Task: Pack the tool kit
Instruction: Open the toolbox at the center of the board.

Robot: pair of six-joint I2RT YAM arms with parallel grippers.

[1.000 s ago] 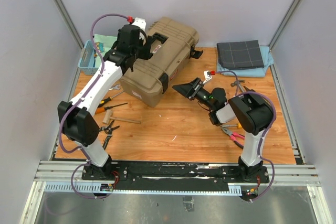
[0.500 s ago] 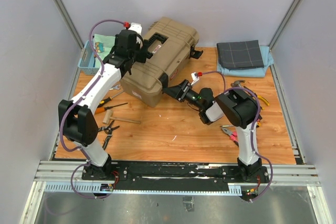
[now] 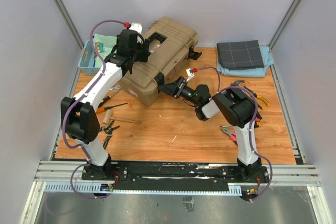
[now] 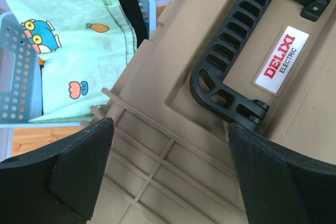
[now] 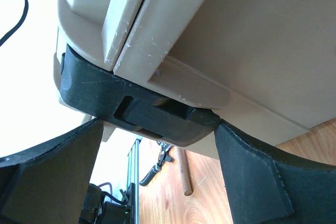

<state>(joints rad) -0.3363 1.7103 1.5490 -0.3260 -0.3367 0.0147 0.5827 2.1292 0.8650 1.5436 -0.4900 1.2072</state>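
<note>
The tan toolbox (image 3: 163, 51) lies shut at the back left of the wooden table, its lid carrying a black handle (image 4: 236, 72) and a red-lettered label (image 4: 280, 58). My left gripper (image 3: 131, 52) hovers open over the lid's ribbed left part (image 4: 170, 174), with nothing between its fingers. Low at the box's front right corner, my right gripper (image 3: 167, 88) is also open, its fingers standing either side of a black latch (image 5: 139, 109) without closing on it. Loose tools lie left of the box: a screwdriver (image 3: 107, 99), a hammer (image 3: 118, 119) and pliers (image 3: 109, 128). More pliers (image 3: 231, 134) lie to the right.
A blue mesh basket (image 3: 86, 59) holding patterned green cloth (image 4: 79, 51) stands right beside the toolbox's left end. A folded dark grey cloth (image 3: 240, 53) rests on a light blue one at the back right. Several more tools (image 3: 252, 98) lie by the right arm.
My right gripper has moved a short way left and come up against the toolbox's front latch. The left gripper has shifted only slightly over the lid.
</note>
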